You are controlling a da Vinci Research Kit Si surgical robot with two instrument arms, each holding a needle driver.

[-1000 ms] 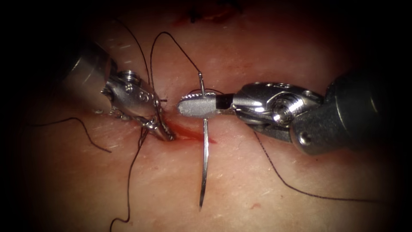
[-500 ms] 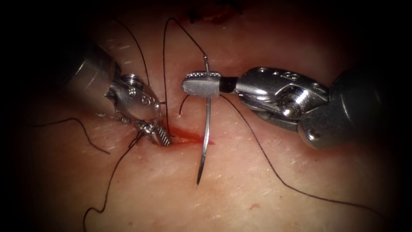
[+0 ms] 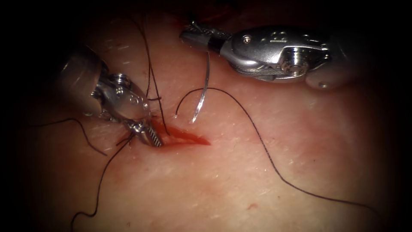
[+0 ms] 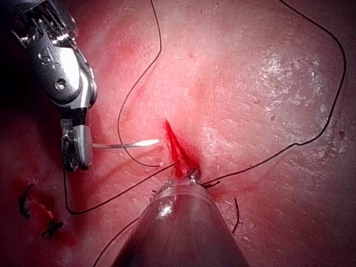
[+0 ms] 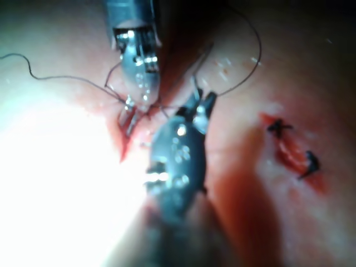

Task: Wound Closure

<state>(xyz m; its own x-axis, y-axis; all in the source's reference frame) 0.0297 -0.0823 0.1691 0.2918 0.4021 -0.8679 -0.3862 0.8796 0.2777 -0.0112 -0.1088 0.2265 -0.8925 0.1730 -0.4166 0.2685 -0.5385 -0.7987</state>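
My left tool (image 3: pixel 151 136) sits at the left end of the cut (image 3: pixel 184 138), tips down at the wound edge. Its jaws are parted at the tissue (image 3: pixel 240 189) where dark thread (image 3: pixel 112 161) bunches against them — I cannot tell whether thread, tissue or both lie between them. From those tips one strand runs down and to the left across the tissue, and others rise past the tool's wrist. In the left wrist view the same tool (image 4: pixel 192 175) meets the end of the cut (image 4: pixel 177 146), with red fluid (image 4: pixel 181 153) lining the slit.

Right of my left tool, the needle (image 3: pixel 204 86) hangs free of the tissue. Its point lies just above the cut and its curve runs up into my right tool.

My right tool (image 3: pixel 195 32) has risen and drawn back from the cut over the last second, carrying the needle with it. Its jaws are clamped on the needle near the swaged end. The left wrist view shows this grip (image 4: pixel 78 150), with the needle (image 4: pixel 133 144) jutting sideways toward the cut.

Below the right tool, a long loop of thread (image 3: pixel 266 150) lies on the tissue, trailing off to the right — well apart from both tools.
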